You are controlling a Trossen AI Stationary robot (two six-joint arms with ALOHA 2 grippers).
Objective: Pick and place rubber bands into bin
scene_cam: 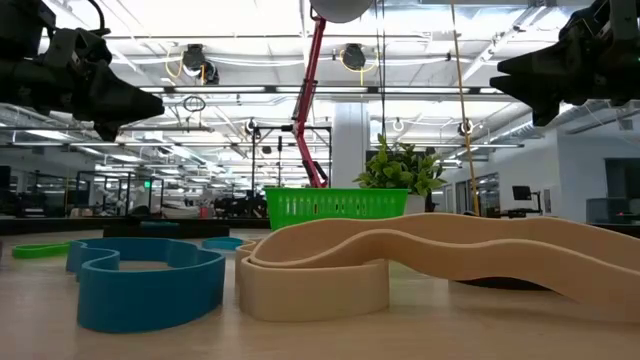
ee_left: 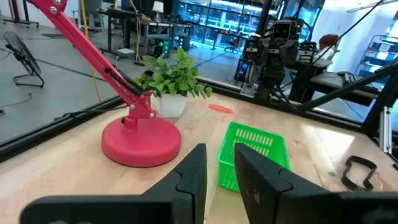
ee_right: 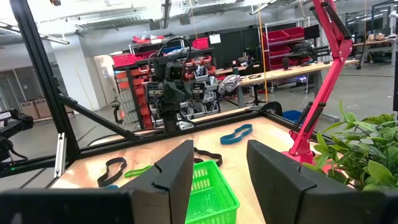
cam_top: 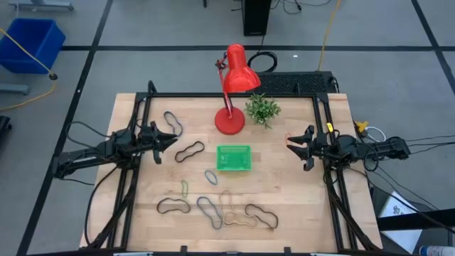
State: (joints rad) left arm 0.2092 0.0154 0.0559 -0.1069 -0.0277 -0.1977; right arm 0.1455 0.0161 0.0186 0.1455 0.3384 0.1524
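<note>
Tan band (scene_cam: 400, 262) fills low view, hiding bin (scene_cam: 336, 208) base; both hands apart, empty.

Bright, even overhead light w/ soft shadows by the red lamp (cam_top: 232, 85); ceiling strips glared behind it; nearest bands blurred.

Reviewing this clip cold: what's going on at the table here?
Neither arm is handling anything. The left gripper and right gripper hover on either side of the green bin, both with a gap between the fingers and nothing held. The rubber bands lie loose on the table, mostly in front of the bin, which looks empty.
</note>
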